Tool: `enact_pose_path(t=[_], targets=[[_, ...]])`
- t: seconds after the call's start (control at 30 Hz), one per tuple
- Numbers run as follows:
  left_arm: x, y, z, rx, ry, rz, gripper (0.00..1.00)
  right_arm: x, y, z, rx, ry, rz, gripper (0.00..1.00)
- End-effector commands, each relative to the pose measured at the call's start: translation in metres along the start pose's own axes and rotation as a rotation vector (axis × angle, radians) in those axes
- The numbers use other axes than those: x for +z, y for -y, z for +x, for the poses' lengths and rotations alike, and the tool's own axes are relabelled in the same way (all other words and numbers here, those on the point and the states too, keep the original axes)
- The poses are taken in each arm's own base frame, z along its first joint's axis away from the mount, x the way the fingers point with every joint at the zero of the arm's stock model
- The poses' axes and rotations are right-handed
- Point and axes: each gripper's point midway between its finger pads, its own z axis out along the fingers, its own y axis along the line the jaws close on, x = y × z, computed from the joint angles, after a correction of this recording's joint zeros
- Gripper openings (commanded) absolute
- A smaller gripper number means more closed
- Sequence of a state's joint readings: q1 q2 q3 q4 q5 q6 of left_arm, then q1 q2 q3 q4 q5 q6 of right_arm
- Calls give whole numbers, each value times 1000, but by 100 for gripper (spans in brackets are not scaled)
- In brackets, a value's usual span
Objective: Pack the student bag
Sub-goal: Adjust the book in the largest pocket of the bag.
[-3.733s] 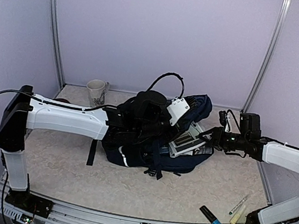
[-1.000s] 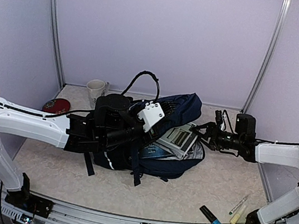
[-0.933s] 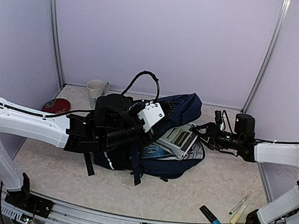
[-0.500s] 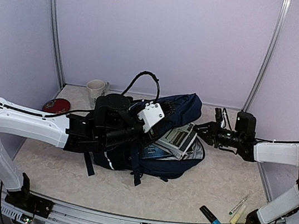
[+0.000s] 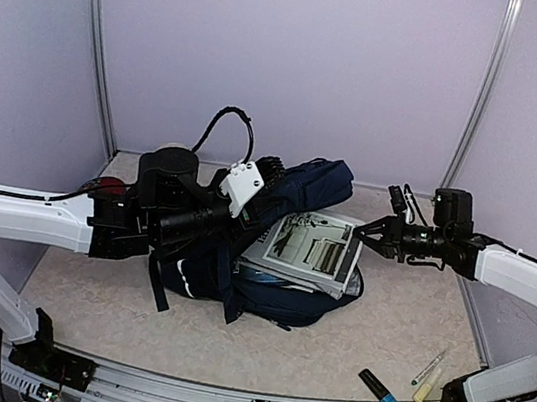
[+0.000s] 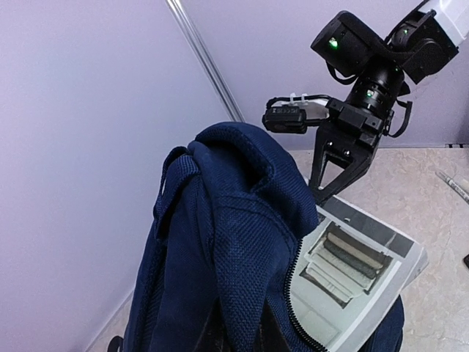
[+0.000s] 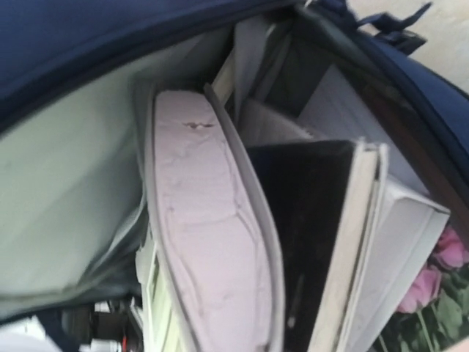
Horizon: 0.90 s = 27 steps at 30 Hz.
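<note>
Top external view is showing a big shift: the left gripper (image 5: 273,171), clamped in the navy fabric, is hauling the upper flap of the student bag (image 5: 307,182) further left than half a second ago. The bag is sliding with it across the middle of the table (image 5: 111,309). That is leaving the grey-covered book (image 5: 307,247) far more exposed, sticking out of the open mouth rather than tucked inside. The right gripper (image 5: 365,234) is squeezing down from wide, tips nearly together at the book's right corner; whether it is pinching that corner I cannot tell. My read: the mouth is being widened, and the book is still needing a push inward.
</note>
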<state>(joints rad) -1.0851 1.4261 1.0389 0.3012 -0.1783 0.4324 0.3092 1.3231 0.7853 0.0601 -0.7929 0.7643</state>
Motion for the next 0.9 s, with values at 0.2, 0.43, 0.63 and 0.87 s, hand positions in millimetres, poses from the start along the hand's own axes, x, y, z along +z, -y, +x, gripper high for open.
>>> enact_pose_path(t=[0.2,0.43,0.63,0.87], targets=[[-38,8,-112,60,374,36,0,10,-5,4,61,-96,-15,2],[-24,41,-137,105,425,109,0,33,33,-26,229,98,57,0],[-16,63,-154,83,473,181,0,59,18,-55,181,203,59,1],[9,60,-133,6,403,171,0,85,20,-36,195,145,31,10]])
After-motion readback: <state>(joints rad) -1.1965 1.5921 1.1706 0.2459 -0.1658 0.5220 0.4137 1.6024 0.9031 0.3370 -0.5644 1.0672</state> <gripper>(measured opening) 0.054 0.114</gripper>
